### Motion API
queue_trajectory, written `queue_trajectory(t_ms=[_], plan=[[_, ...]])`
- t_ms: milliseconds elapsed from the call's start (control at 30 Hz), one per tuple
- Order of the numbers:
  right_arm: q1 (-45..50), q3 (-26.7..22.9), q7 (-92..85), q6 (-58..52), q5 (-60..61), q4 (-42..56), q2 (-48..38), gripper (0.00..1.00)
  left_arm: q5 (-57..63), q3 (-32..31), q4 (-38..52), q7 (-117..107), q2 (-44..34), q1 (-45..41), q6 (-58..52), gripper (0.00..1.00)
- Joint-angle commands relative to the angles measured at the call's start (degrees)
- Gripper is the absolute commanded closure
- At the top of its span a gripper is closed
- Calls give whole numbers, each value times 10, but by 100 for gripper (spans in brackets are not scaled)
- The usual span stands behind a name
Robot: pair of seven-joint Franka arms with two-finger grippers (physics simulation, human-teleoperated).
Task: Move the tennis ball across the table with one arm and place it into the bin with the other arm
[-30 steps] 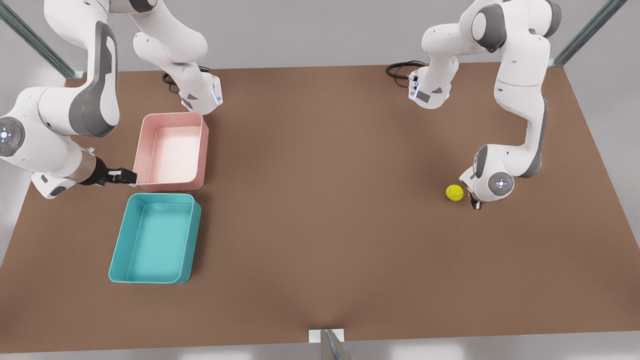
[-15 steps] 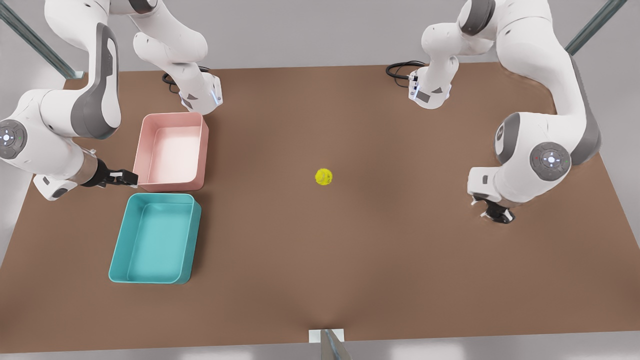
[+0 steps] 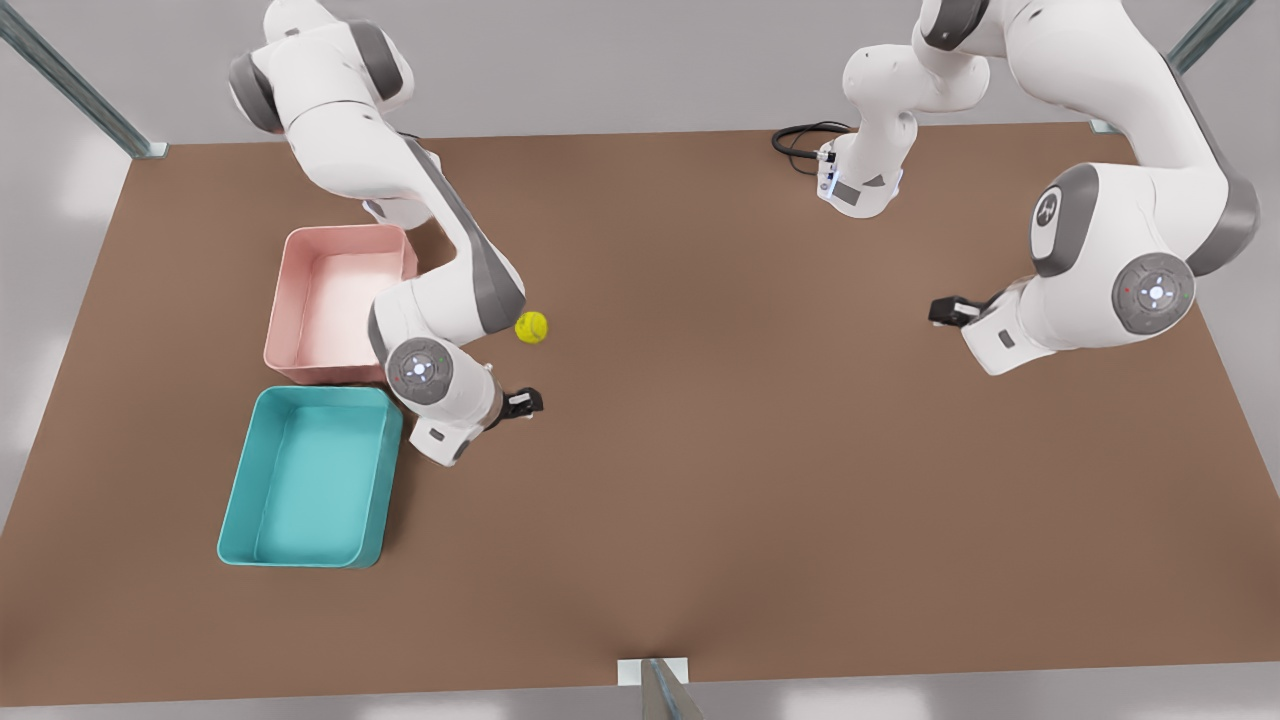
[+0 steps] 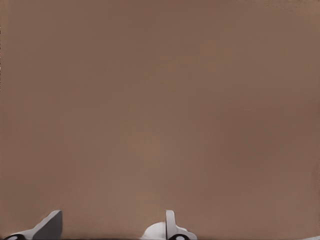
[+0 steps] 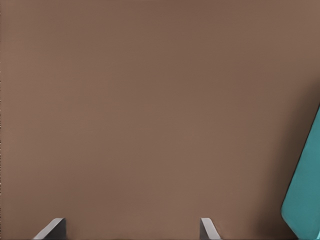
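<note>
The tennis ball (image 3: pixel 531 327) lies free on the table (image 3: pixel 760 470), close beside the forearm of the arm at the front view's left. That arm carries my right gripper (image 3: pixel 528 402), which is open and hovers a short way nearer the camera than the ball. In the right wrist view the right gripper (image 5: pixel 131 228) has bare table between its fingertips, and a corner of the teal bin (image 5: pixel 306 190) shows at the side. The bin (image 3: pixel 384 520) sits at the front view's lower left. My left gripper (image 3: pixel 941 311) is open over the table at the front view's right, far from the ball; the left gripper (image 4: pixel 110 228) holds nothing.
A pink tray (image 3: pixel 345 232) stands just behind the teal bin, with the right arm reaching over its corner. Both arm bases and a black cable (image 3: pixel 800 135) are along the far table edge. A small white bracket (image 3: pixel 652 668) sits at the near edge.
The ball rolled from the front view's right across the table to beside the pink tray. The right arm swung in from the far left toward it. The left arm lifted and pulled back.
</note>
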Motion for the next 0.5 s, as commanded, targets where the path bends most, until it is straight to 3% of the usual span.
queue_trajectory(t_ms=[0,200,467], plan=[[23,0,300,120,-2,-12,20,0,-1,0,-1,-312,3,0,-13,0],[44,0,262,272,-8,-269,-102,0,-1,0,-1,-312,5,0,-14,0],[109,1,268,405,-11,-488,-192,0,-1,0,-1,-313,5,-2,-24,0]])
